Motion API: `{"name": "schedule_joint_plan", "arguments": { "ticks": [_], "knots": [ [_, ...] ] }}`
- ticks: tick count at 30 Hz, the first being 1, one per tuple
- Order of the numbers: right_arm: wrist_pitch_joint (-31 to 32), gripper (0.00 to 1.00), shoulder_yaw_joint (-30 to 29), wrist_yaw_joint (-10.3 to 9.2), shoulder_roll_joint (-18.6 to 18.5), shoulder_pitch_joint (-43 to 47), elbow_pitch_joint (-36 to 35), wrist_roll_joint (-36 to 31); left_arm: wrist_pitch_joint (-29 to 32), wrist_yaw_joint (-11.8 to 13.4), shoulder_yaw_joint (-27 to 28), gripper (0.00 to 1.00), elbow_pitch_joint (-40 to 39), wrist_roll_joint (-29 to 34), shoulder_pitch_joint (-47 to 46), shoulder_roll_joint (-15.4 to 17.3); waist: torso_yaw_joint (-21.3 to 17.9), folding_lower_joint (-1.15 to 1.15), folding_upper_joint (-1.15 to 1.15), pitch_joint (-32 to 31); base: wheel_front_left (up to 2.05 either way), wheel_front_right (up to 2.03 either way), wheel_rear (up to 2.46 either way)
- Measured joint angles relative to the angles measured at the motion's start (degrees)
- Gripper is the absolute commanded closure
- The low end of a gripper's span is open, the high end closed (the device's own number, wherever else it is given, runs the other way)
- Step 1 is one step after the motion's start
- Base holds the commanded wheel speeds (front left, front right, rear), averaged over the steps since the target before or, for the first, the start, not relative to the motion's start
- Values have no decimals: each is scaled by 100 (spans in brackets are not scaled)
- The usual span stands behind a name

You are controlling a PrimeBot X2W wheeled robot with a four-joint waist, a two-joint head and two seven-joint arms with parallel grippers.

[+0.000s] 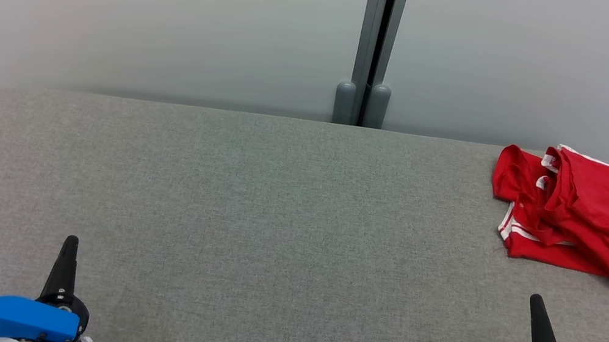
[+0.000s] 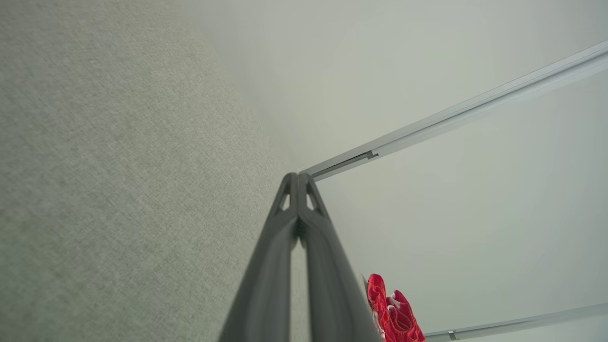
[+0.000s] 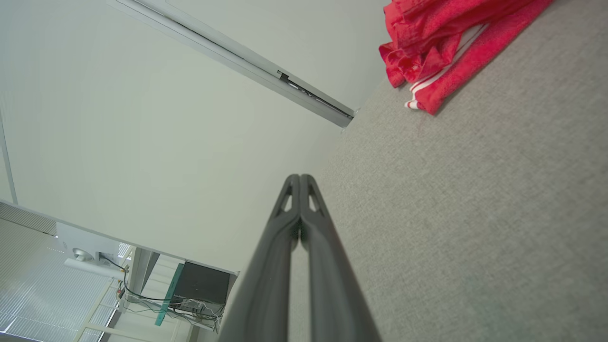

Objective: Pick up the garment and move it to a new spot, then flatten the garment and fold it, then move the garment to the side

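Nearest me, my left gripper (image 1: 71, 242) sits at the lower left of the head view. Its two dark fingers are pressed together into a single spike pointing up the picture, with nothing between them. My right gripper (image 1: 535, 298) sits at the lower right, fingers likewise together and bare, leaning slightly leftward. Both are over the near part of the table (image 1: 271, 221), a grey felt-like surface with rounded far corners; I cannot judge their height above it.

Further out, the garment (image 1: 581, 217) lies at the far right of the table, close to its far edge. It is red cloth with white stripes, bunched and doubled over itself, not flat. It lies ahead of my right gripper and apart from it, with open grey cover between the two. It is well apart from my left gripper.

Beyond the table's far edge stands a pale frosted wall (image 1: 152, 9), split by a grey upright post (image 1: 379, 41) with two rounded feet.

By view: the left wrist view catches a red sliver of the garment beside my closed fingers. The right wrist view shows its white-striped hem side-on. Past the table's edge it also shows a dark box (image 3: 199, 285) with trailing cables (image 3: 142, 297), and slatted blinds (image 3: 33, 285)
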Motion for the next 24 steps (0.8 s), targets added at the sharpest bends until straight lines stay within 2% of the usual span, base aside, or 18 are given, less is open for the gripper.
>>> {"name": "schedule_joint_plan", "arguments": {
  "ticks": [24],
  "knots": [
    [240,100,-71,0,-5,-179,65,1330,275,-148,156,100,63,-1254,-241,-69,9,0,0,36,0,0,0]
  ]
}}
